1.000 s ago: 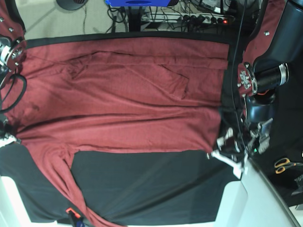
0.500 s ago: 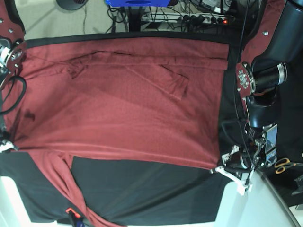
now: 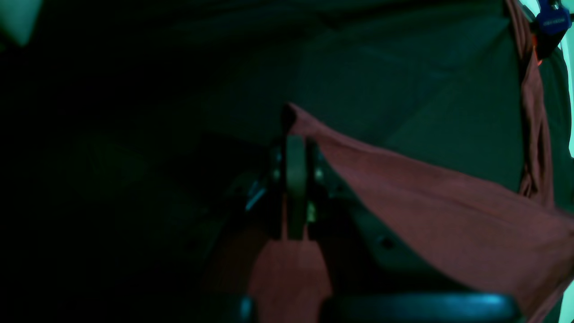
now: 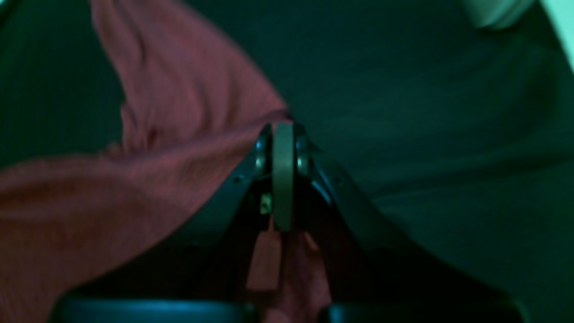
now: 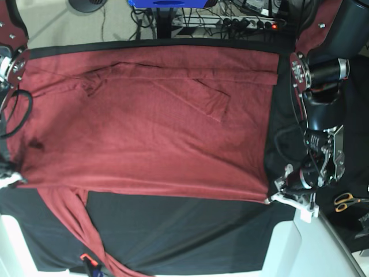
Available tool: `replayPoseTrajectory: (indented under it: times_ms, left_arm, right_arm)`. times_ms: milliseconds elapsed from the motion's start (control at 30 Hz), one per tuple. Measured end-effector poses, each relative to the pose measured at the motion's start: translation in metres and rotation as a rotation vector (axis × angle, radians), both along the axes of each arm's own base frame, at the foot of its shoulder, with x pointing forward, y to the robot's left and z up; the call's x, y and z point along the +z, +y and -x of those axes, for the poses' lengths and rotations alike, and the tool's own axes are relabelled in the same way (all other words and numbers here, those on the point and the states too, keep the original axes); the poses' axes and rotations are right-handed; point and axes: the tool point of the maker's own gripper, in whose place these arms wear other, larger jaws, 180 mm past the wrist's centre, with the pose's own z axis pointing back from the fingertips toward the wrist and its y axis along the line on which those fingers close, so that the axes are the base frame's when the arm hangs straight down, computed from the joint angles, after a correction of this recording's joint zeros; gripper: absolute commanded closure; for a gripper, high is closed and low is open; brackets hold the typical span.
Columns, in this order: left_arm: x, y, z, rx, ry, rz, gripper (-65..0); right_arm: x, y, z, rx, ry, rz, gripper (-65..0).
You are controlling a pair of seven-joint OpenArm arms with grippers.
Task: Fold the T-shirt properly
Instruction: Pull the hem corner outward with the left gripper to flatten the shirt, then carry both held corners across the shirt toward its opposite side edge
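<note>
T-shirt [image 5: 144,127], brick red and long-sleeved, lies spread flat across most of a black tablecloth [image 5: 184,231], with both claws clamped on its near edge.

Left claw [image 3: 296,148], seen from its wrist camera, has its jaws pressed together on a corner of the red cloth. That corner peaks just above the tips. From there the fabric runs taut to the right of the claw and downward, and more red shows below the jaws. Beyond the claw is dark tablecloth. Far to the upper right a narrow strip of red hangs down, near a blue clip [image 3: 554,20].

Right claw [image 4: 283,134] is likewise closed on red cloth. Fabric bunches to the left of its tips, with a fold rising to the upper left, and a little red shows below the jaws. To its right and beyond lies bare tablecloth.

In the base view the left claw [image 5: 275,195] sits at the shirt's near corner on that view's right side. The right claw [image 5: 8,179] is at the left edge, mostly cut off. Between them the hem stretches in a nearly straight line. One sleeve [image 5: 86,231] trails toward the viewer from the left corner. Farther back, another sleeve [image 5: 199,98] lies folded across the body. Scissors [image 5: 346,202] rest just right of the left claw.
</note>
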Motion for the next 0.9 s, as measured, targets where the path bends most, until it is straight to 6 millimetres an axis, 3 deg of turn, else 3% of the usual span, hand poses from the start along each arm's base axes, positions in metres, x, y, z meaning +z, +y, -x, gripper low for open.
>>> replayPoseTrajectory:
  times_ms: [100, 267, 600, 900]
  left_arm:
    - [0.002, -0.003, 0.003, -0.008, -0.015, -0.01, 0.0]
    - [-0.005, -0.003, 0.01, -0.01, 0.0, -0.011, 0.0]
    - [-0.005, -0.005, 0.01, -0.012, -0.003, -0.01, 0.0]
    - [0.016, -0.017, 0.037, -0.117, -0.011, -0.083, 0.0]
  right_arm:
    - [-0.008, 0.013, 0.001, 0.03, 0.017, -0.012, -0.2]
    - [-0.004, 0.003, 0.001, 0.012, 0.013, 0.007, -0.2]
    - [-0.006, 0.006, 0.002, 0.019, 0.02, 0.005, -0.2]
    - [-0.022, 0.0, 0.017, 0.058, 0.116, 0.097, -0.2]
